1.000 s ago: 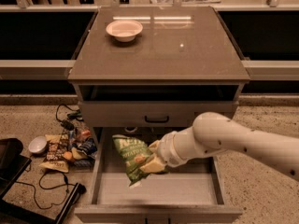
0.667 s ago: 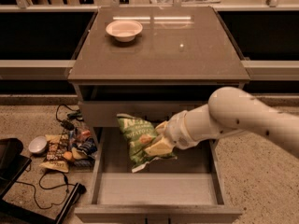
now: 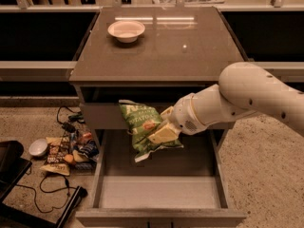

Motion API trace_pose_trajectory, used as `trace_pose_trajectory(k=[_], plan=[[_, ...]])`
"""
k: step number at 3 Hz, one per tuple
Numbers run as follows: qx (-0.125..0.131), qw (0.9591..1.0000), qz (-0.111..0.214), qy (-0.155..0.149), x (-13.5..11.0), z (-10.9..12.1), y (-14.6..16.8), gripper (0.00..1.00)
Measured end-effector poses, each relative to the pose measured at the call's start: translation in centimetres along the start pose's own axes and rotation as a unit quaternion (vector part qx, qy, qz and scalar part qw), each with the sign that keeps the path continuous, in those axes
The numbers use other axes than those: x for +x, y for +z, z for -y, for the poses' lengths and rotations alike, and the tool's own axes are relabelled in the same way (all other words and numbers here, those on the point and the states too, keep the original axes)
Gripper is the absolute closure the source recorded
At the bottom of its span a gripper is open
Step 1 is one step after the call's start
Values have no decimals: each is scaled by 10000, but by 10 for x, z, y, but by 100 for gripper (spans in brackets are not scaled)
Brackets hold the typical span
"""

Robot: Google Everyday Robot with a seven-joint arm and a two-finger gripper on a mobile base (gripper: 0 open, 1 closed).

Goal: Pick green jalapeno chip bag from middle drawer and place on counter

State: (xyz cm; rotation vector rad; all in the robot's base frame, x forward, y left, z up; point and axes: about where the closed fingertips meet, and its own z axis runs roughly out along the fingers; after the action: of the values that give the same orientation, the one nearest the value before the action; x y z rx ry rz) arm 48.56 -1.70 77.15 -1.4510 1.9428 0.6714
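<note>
The green jalapeno chip bag [image 3: 144,128] hangs in the air above the open middle drawer [image 3: 159,191], in front of the closed drawer front above it. My gripper [image 3: 160,131] is shut on the bag's right side, with a pale finger [image 3: 162,134] lying across the foil. The white arm comes in from the right. The drawer's pale floor below the bag holds nothing. The glossy grey-brown counter [image 3: 190,51] is above and behind the bag.
A white bowl [image 3: 126,31] stands on the counter's back left. Snack packets [image 3: 64,151], a small white bowl [image 3: 38,147] and black cables [image 3: 52,186] lie on the floor left of the cabinet. A dark object [image 3: 9,167] sits at the far left.
The gripper has lifted the chip bag up out of the drawer, from just above its floor to the level of the drawer front above. The arm has risen with it.
</note>
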Motion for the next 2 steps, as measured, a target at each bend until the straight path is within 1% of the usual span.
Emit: trace_pose_trajectory(k=[1,2], plan=[[284,9996,78,18,-29,10,-31,100],[697,9968,323,209,-64,37,-85,100]])
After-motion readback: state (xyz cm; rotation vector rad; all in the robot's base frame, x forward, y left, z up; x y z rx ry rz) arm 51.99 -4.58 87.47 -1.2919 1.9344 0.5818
